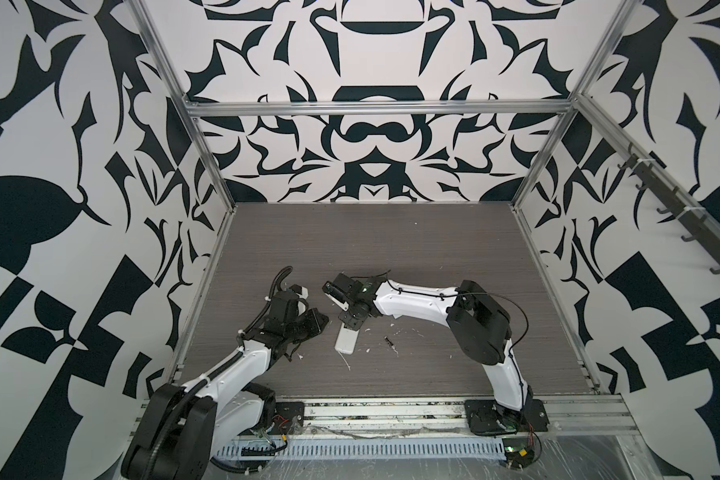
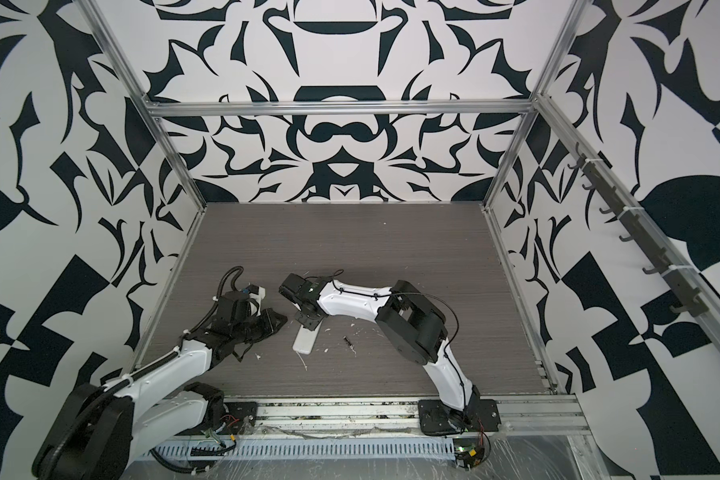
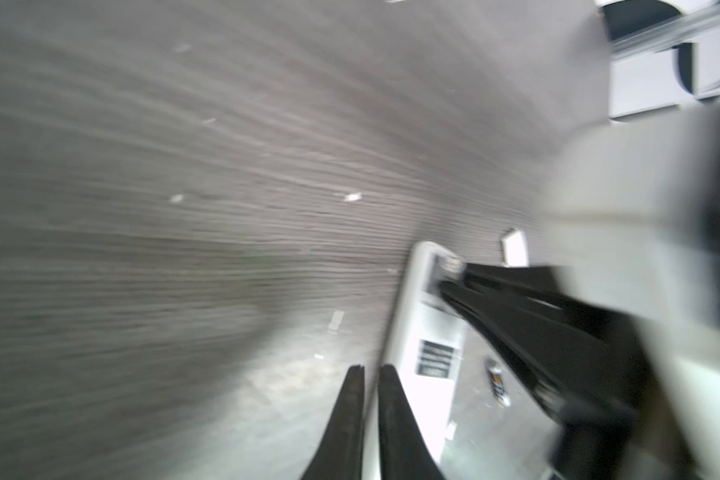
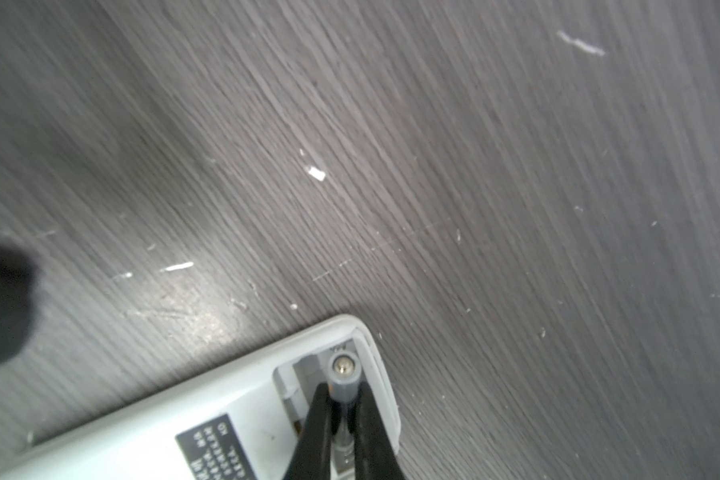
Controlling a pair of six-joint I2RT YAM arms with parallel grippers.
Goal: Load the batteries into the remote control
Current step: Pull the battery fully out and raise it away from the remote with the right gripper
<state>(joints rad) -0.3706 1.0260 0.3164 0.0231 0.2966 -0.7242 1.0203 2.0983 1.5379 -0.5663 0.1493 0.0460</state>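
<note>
Right gripper (image 4: 341, 388): I've got the jaws pinched on the first battery (image 4: 344, 368), one finger on each side of it. Its knobbed end points up at a tilt, above the open bay at the end of the remote control (image 4: 175, 428). It isn't seated yet.

The remote lies white back up on the table (image 1: 391, 249), with its black label a little further along from the jaws.

Left gripper (image 3: 371, 370): fingers pressed almost together with nothing between them, moving near the remote's long edge. I can't tell if they touch it.

The second battery (image 1: 390, 342) lies loose on the table, on the remote's other side from the left jaws, near the right jaws and clear of the remote.

White scraps (image 4: 316, 173) dot the wood beyond the right fingertips.
</note>
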